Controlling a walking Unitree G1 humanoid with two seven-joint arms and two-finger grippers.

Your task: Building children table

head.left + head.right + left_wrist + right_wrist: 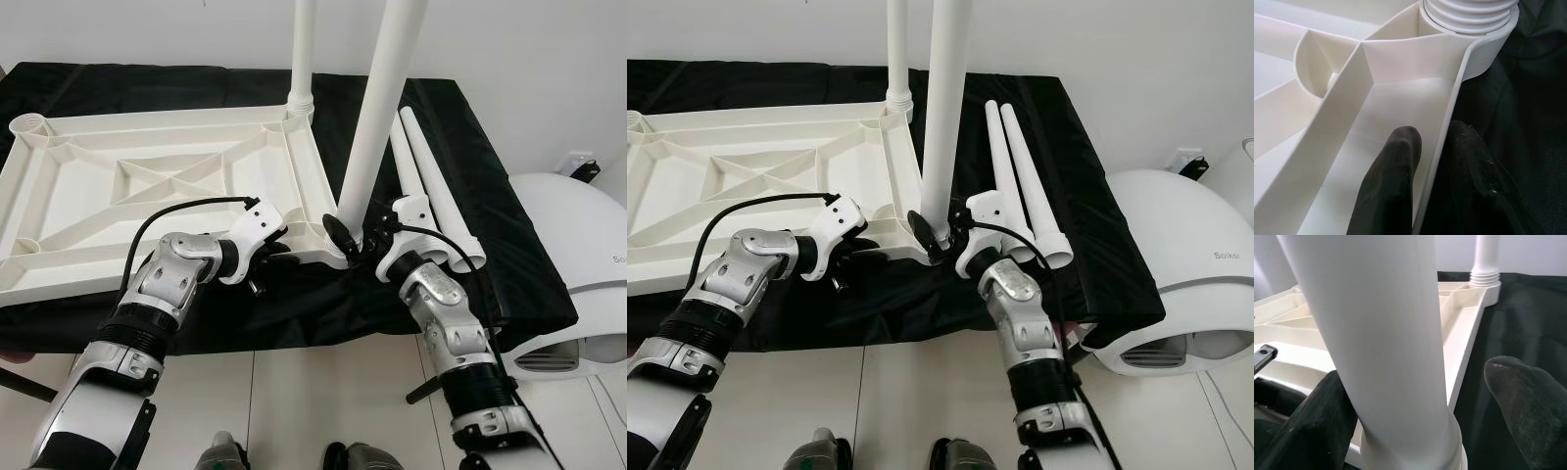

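The white table top (147,176) lies upside down on a black cloth. One white leg (304,49) stands screwed into its far right corner. A second leg (377,117) stands upright in the near right corner socket. My right gripper (351,238) is open around the base of this leg (1376,333): one finger (1317,426) rests against it and the other stands apart. My left gripper (277,252) is shut on the near rim (1447,132) of the table top, one finger on each side, just left of that corner. Two loose legs (431,186) lie on the cloth to the right.
A rounded white appliance (578,264) stands on the floor at the right, close to the cloth's edge. The cloth (509,255) hangs over the near edge above pale floor tiles (323,401). A white wall runs behind.
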